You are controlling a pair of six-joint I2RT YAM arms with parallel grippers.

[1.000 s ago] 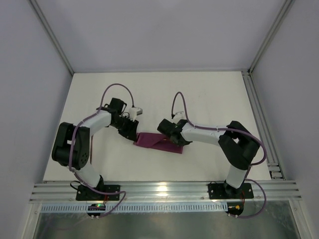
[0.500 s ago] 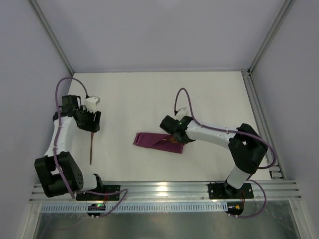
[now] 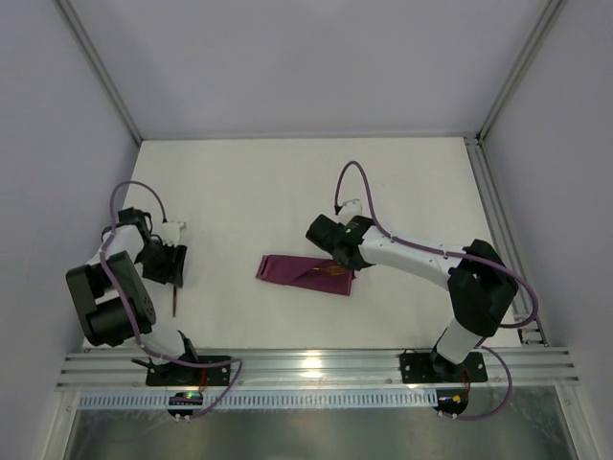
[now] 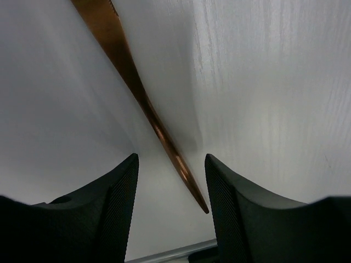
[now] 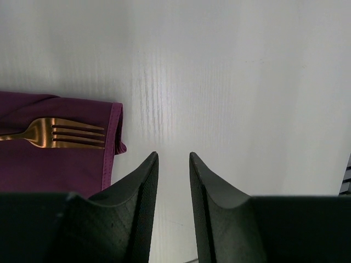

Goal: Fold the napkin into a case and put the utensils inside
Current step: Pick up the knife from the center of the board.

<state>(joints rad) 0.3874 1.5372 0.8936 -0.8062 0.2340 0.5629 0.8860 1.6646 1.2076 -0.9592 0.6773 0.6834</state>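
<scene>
Left gripper (image 4: 171, 164) hangs open astride a slim copper utensil (image 4: 129, 71) on the counter (image 5: 247, 82), while the right gripper (image 5: 173, 156), slightly parted and empty, sits beside the folded napkin (image 5: 55, 170) bearing a fork (image 5: 55, 133).

Plain maroon-purple on the case (image 3: 305, 272). Shiny copper on the fork (image 5: 52, 133) and the thin utensil (image 4: 129, 76). White, faintly grained counter (image 3: 287, 182). Black on left claw (image 4: 171, 159) and right claw (image 5: 173, 154).
</scene>
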